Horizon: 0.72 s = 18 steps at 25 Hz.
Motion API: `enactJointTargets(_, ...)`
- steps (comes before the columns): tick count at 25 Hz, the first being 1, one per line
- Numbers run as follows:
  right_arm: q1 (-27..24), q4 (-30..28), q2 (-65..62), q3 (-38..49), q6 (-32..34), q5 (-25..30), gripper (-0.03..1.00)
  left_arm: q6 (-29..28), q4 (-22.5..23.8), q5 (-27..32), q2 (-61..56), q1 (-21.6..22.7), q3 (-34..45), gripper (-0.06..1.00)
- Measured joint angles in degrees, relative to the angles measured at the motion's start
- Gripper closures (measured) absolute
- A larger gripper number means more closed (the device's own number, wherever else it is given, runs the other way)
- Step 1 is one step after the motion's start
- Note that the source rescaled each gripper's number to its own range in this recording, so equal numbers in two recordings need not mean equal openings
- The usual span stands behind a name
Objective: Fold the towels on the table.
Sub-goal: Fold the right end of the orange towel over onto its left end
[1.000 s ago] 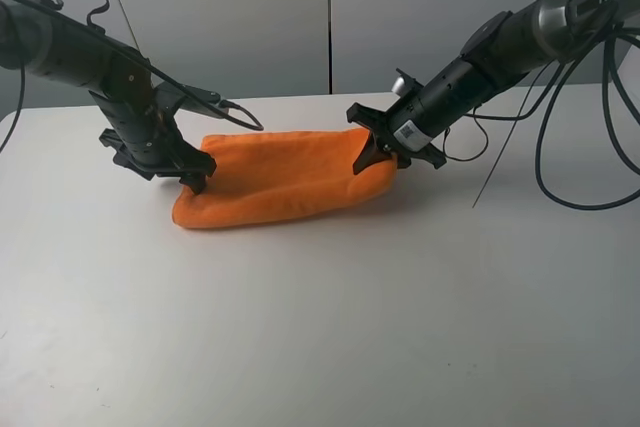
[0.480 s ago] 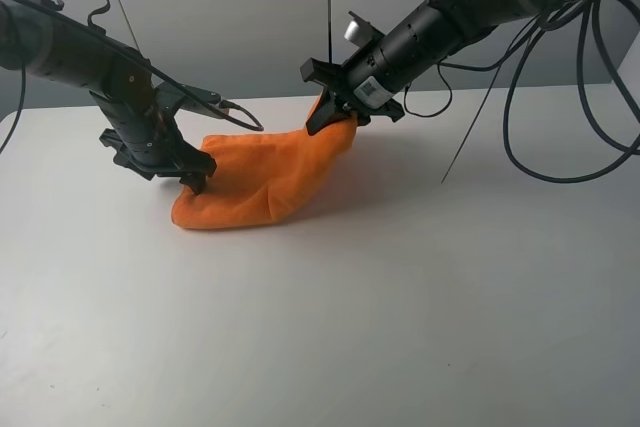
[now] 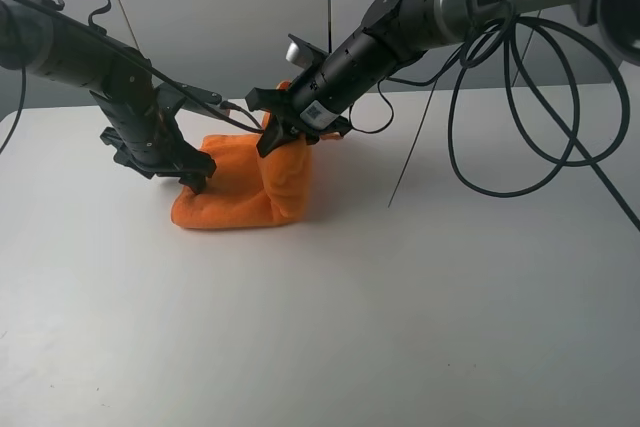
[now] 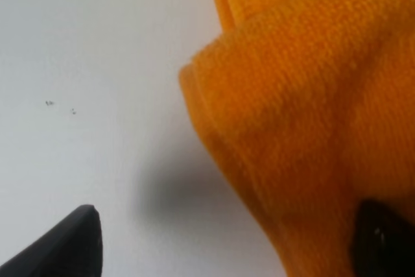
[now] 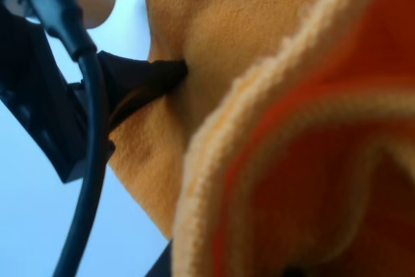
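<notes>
Your left gripper sits with its jaws spread wide at the left end of the orange towel, one finger against the cloth, clamping nothing. The towel's bunched up on the white table, left of centre. Your right gripper is pinched tight on the towel's right end, holding it up over the middle.

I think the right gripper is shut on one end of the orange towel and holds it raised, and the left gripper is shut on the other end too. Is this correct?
Not quite. The left gripper is open: in the left wrist view bare table shows between one finger and the orange towel. The rest holds: the right gripper is shut on one end and holds it raised.
</notes>
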Motion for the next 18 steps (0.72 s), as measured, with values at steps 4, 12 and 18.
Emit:
enactJointTargets(4,0.0,6.17,1.66,-1.29,-0.11,-0.04,0.89,0.1,0.09,0.0,0.0,0.0,0.0,-0.06)
enactJointTargets(12,0.54,15.68,2.55,-1.29,-4.05,-1.51,0.89,-0.14,0.09,0.0,0.0,0.09,0.0,-0.06)
enactJointTargets(18,2.3,16.92,2.69,-1.29,-5.87,-5.37,0.89,-0.6,0.23,0.0,0.0,0.56,0.0,-0.06)
